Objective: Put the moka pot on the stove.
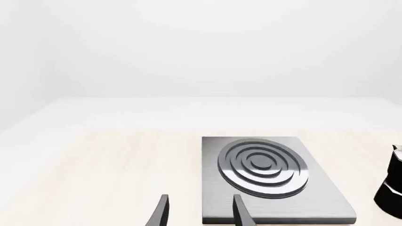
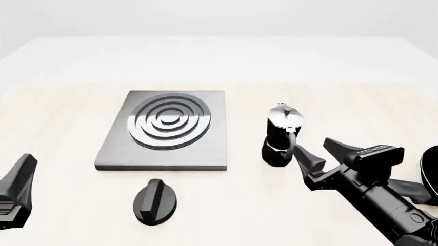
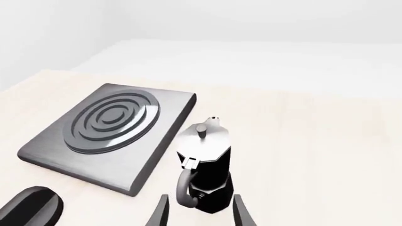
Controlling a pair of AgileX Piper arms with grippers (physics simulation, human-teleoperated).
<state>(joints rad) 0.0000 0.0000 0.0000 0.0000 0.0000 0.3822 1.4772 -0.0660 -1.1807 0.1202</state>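
The moka pot [image 2: 279, 136] stands upright on the table to the right of the stove [image 2: 164, 128], apart from it, its handle turned toward the near side. My right gripper [image 2: 311, 145] is open just near-right of the pot, close to the handle. In the right wrist view the pot [image 3: 207, 172] stands just beyond the spread fingers [image 3: 241, 213], with nothing held between them. My left gripper [image 1: 201, 213] is open and empty before the stove's [image 1: 270, 174] near-left corner. The front view shows only one of its fingers [image 2: 19, 179], at the near left.
A black oval knob [image 2: 155, 201] lies on the table just in front of the stove. A dark rounded shape [image 2: 431, 171] is cut off by the right edge behind my right arm. The light wooden tabletop [image 2: 61, 118] stretches left of the stove.
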